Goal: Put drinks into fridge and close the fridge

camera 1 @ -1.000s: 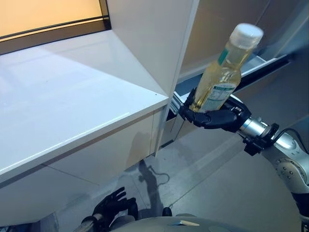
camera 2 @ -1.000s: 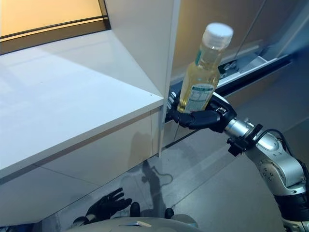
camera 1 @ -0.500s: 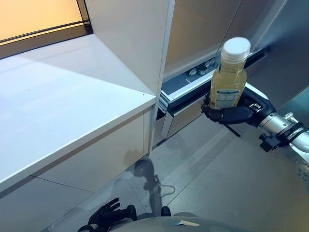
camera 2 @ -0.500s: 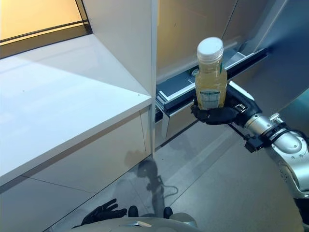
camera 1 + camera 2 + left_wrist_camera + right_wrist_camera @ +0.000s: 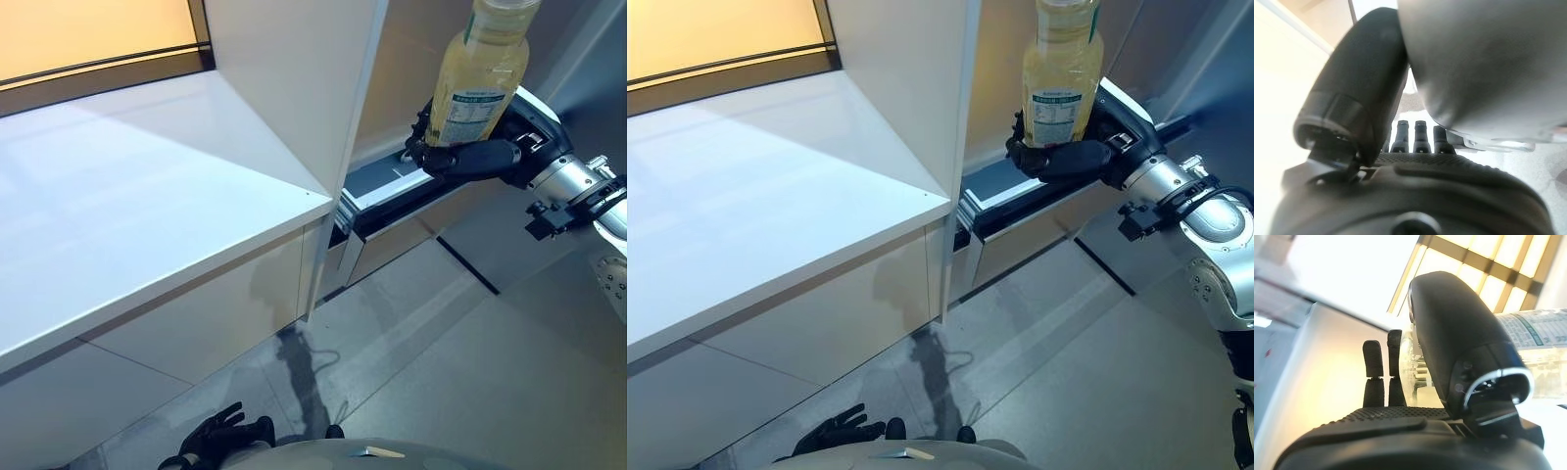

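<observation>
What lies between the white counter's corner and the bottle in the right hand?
In the left eye view, the white upright panel stands between the counter and the bottle, which the right hand holds upright above the pulled-out fridge drawer.

The bottle (image 5: pixel 480 78) runs off the head views at 12 o'clock, so its cap cannot be seen, and the right hand (image 5: pixel 468 157) covers its base. The left hand (image 5: pixel 220 441) is cut by the edge at 6 o'clock. The open fridge drawer (image 5: pixel 1019 191) lies partly behind the white panel (image 5: pixel 304 88), its contents hidden.
</observation>
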Motion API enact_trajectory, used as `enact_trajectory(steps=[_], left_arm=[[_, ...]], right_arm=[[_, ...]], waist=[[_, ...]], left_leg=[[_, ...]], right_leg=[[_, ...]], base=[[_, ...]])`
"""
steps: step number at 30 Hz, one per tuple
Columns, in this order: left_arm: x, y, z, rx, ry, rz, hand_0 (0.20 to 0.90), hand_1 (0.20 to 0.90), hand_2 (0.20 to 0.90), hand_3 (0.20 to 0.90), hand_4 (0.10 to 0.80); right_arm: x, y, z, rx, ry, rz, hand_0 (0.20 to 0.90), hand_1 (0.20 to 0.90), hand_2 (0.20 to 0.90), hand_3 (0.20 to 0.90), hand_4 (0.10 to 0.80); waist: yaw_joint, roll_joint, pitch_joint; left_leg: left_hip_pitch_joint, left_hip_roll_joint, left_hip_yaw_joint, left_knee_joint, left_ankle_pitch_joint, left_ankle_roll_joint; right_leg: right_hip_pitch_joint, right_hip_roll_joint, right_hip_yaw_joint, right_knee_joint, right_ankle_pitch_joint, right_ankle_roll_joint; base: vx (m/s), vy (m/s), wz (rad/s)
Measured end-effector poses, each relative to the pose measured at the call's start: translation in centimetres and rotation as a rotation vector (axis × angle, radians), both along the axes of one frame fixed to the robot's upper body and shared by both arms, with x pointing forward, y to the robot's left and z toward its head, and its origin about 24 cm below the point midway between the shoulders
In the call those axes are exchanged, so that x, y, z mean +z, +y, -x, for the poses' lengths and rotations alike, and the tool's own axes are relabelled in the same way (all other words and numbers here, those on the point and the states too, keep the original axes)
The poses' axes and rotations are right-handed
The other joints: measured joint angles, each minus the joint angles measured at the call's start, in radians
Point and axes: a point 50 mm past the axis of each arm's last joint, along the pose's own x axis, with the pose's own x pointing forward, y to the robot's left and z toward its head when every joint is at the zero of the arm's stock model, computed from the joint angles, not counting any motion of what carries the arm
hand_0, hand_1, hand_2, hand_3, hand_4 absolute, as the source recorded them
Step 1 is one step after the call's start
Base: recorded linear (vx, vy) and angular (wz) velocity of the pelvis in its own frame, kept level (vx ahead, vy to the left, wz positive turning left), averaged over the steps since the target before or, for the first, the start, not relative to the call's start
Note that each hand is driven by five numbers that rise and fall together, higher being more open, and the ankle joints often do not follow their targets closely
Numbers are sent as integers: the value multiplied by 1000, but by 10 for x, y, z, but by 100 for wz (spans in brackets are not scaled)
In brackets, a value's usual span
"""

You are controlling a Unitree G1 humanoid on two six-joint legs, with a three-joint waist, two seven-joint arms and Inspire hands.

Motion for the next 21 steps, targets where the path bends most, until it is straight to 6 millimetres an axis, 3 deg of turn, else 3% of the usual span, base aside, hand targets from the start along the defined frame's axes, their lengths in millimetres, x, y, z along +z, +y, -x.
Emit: enact_trajectory(steps=[8, 16, 21], left_arm=[[0, -1, -4, -6, -3, 9, 900, 900, 900, 900, 800], [0, -3, -7, -10, -8, 18, 900, 900, 900, 900, 800], [0, -4, -8, -12, -13, 26, 900, 900, 900, 900, 800]], right_arm=[[-14, -6, -17, -78, 38, -184, 300, 300, 300, 200, 100], [-65, -15, -36, -207, 223, -251, 300, 300, 300, 200, 100], [-78, -15, -40, -232, 264, -278, 300, 300, 300, 200, 100]], waist=[[41, -1, -2], [68, 1, -3], [81, 10, -3]], left_leg=[[-2, -9, -22, 0, 6, 4], [-15, -16, -47, 0, 15, 10], [-18, -16, -54, 0, 17, 8]], right_leg=[[7, -4, -21, 0, -1, 0], [5, -13, -50, 0, -2, 2], [4, -13, -56, -1, -3, 2]], base=[[32, -1, 8], [34, -5, 10], [15, -7, 4]])
